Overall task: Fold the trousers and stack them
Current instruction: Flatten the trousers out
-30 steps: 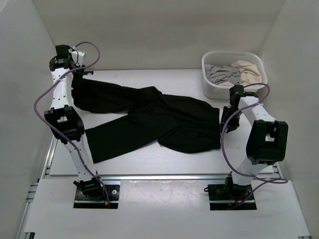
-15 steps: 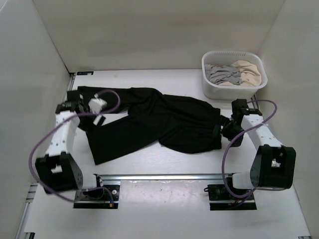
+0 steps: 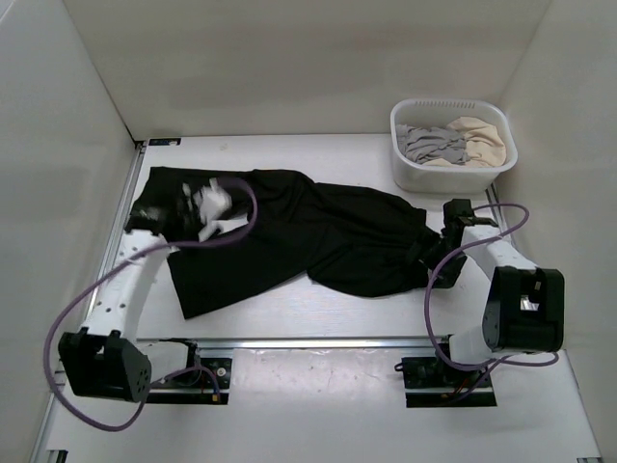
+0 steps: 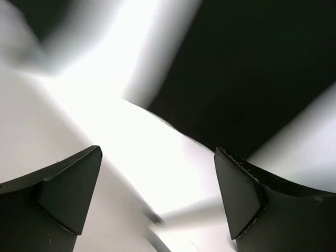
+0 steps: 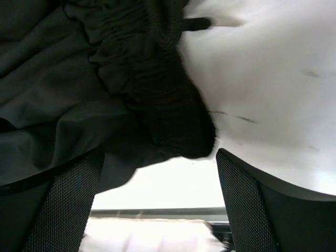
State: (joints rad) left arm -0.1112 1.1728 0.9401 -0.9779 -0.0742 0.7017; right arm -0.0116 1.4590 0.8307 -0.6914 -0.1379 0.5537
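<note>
Since the last look, my left gripper (image 4: pixel 157 157) has swung right and now hangs, blurred, over the far leg of the trousers (image 3: pixel 328 241), fingers apart with nothing between them. Trousers lie spread across mid-table, legs left, waistband (image 5: pixel 157 89) right, just near of the white basket (image 3: pixel 410 176). My right gripper (image 5: pixel 158 153) sits at the waistband's right end, fingers apart, bunched elastic just ahead, not clamped.

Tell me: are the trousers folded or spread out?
Spread out: the trousers lie flat across the table, both legs splayed apart toward the left, waistband at the right.
</note>
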